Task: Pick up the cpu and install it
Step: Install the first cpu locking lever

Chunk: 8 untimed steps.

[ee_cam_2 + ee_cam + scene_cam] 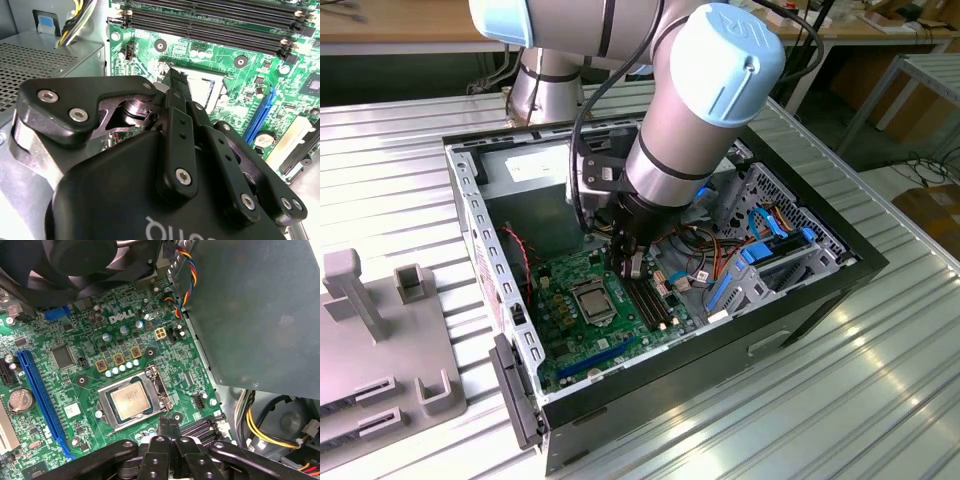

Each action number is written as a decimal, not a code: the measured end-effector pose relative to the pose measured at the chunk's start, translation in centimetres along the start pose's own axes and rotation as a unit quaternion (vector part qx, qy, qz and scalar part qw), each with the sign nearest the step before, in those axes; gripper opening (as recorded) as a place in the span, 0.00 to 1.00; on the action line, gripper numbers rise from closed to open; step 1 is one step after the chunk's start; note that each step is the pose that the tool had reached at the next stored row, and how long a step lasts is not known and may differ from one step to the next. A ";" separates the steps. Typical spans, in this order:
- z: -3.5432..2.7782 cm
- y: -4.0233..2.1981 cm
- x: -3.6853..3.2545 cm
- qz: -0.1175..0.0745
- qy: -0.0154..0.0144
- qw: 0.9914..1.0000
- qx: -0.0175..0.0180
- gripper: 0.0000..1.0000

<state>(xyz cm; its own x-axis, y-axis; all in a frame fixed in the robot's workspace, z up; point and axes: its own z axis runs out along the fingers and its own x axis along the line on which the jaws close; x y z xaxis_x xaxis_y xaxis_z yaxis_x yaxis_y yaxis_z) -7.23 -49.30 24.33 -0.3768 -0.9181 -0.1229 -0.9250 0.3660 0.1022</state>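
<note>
End effector (169,426) closed, empty, above cpu (132,398).

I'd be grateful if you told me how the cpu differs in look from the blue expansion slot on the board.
The cpu is a small square with a silvery face; the blue expansion slot is a long narrow strip. The cpu lies inside the metal socket frame; the blue expansion slot stands bare on the motherboard. Both lie flat on that board.

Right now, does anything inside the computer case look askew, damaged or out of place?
Nothing stands out. The cpu lies flat and square within its socket on the green motherboard, and the gripper hangs beside it, shut and empty.
</note>
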 end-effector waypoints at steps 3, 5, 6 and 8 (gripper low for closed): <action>0.00 0.00 0.01 0.000 0.000 1.000 0.000 0.11; 0.00 0.00 0.01 0.000 0.000 1.000 0.000 0.11; 0.00 -0.01 0.00 0.000 0.000 1.000 0.000 0.11; 0.00 0.00 0.00 0.000 0.000 1.000 0.000 0.11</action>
<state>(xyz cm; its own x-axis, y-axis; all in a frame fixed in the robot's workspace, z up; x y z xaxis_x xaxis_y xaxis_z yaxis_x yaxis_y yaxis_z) -7.23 -49.31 24.33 -0.3762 -0.9184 -0.1228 -0.9253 0.3653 0.1021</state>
